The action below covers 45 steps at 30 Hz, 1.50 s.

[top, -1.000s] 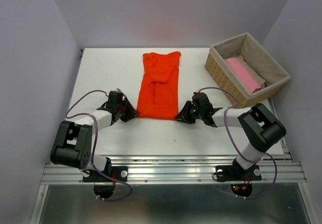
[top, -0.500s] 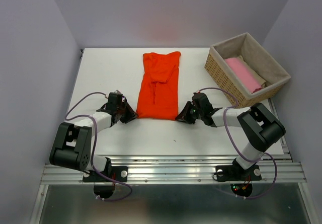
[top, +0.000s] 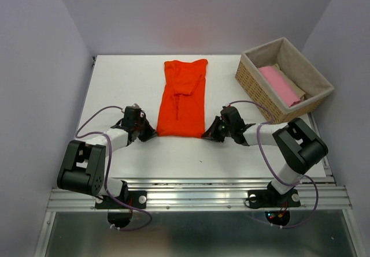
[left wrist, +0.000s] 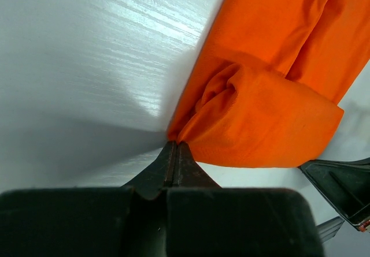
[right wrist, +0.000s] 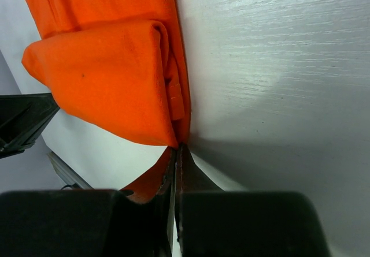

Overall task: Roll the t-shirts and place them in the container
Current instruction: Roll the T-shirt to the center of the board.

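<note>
The bright orange-red t-shirt (top: 182, 98) lies folded into a long strip on the white table (top: 115, 84), collar end away from me. My left gripper (top: 151, 133) sits at its near left corner and my right gripper (top: 205, 134) at its near right corner. In the left wrist view the left gripper (left wrist: 175, 144) has its jaws pressed together with the shirt's bunched corner (left wrist: 254, 124) pinched at the tips. In the right wrist view the right gripper (right wrist: 178, 147) is likewise shut on the folded hem corner (right wrist: 110, 78). A pale pink t-shirt (top: 280, 85) lies over a beige one (top: 296, 88) in the basket.
A wicker basket (top: 252, 82) with a cloth lining stands at the back right of the table. Grey walls close in the table on three sides. Cables loop from both arms beside the shirt's near end.
Both grippers have closed their jaws onto the near corners of the orange t-shirt. The left gripper has shifted slightly toward the hem. The shirt lies as before.
</note>
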{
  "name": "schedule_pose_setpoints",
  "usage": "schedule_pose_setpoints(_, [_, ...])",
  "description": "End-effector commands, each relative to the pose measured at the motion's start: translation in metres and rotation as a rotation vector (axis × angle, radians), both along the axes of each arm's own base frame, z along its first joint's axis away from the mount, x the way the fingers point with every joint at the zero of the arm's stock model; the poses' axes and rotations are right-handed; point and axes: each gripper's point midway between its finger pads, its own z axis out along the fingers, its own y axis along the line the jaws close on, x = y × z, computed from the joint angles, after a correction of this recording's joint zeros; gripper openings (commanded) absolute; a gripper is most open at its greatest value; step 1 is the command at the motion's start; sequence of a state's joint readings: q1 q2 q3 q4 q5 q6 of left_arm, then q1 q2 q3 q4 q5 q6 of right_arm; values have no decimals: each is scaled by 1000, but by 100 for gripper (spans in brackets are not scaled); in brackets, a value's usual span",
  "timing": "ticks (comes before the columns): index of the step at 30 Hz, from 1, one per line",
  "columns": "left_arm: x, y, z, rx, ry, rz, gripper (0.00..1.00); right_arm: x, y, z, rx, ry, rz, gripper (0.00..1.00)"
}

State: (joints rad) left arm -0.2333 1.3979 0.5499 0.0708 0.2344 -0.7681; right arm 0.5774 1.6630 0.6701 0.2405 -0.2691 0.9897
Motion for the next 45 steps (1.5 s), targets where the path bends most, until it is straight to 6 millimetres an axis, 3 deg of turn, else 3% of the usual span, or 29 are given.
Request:
schedule_pose_setpoints(1, [4,-1,10,-16,-26,-5,0,4,2,9,21,-44,-5,1])
schedule_pose_setpoints(10, [14,-4,37,-29,-65,-5,0,14,-1,34,19,-105,-40,1])
schedule_pose_setpoints(27, [27,1,55,-19,-29,8,0,31,4,53,7,-156,-41,1])
schedule_pose_setpoints(34, [10,2,45,-15,12,-12,0,23,6,44,-11,-127,4,1])
schedule_pose_setpoints(45, [-32,3,20,-44,90,-22,0,-7,-4,29,-37,-72,83,1])
